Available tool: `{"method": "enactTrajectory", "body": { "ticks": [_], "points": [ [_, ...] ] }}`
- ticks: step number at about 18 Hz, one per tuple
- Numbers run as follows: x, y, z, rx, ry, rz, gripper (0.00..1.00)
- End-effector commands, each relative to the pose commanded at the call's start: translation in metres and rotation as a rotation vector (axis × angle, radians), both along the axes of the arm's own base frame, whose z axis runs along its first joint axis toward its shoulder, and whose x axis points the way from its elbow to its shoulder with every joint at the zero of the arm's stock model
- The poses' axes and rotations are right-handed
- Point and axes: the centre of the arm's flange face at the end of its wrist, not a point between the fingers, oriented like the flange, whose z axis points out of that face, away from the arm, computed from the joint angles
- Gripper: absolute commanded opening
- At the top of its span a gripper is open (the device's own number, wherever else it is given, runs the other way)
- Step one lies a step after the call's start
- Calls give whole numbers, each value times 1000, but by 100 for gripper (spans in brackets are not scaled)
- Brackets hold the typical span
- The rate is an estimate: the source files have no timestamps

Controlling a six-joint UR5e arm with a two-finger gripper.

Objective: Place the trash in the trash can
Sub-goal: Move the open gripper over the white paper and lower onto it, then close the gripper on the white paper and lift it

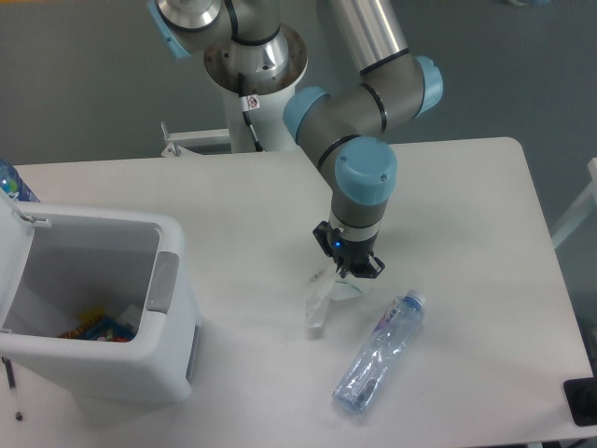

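Clear plastic is what the gripper (351, 275) has between its fingers: the wrapper (320, 303), a crumpled see-through scrap, is pinched at its upper end by the closed black jaws and trails down and to the left from them, its lower end at or near the white table (466, 205) (whether it actually touches the surface I cannot tell). The arm (364, 177) comes down from its base at the back edge of the table, with grey links and light blue joint caps, and the wrist points almost straight down over the middle of the tabletop. Just to the right of the wrapper and a little nearer the front edge lies the water bottle (378, 353), on its side and set diagonally, its cap end pointing up towards the gripper and its base towards the front of the table; it is close to the gripper but not touching it. The trash can (177, 373) stands at the left front corner of the table, well apart from both items, with its lid (13, 245) swung open to the left and a grey handle panel on the side facing the arm. Inside it, at the bottom, some coloured scraps (101, 329) in orange and blue show.
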Motion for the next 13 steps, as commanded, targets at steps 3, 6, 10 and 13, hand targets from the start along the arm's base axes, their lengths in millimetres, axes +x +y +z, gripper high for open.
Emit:
{"method": "enactTrajectory", "body": {
  "ticks": [3,6,10,13],
  "points": [
    [2,5,2,36,-28,61,0],
    [1,7,6,49,-29,67,0],
    [1,8,28,85,-12,93,0],
    [-7,23,55,176,-22,150,0]
  ]
}}
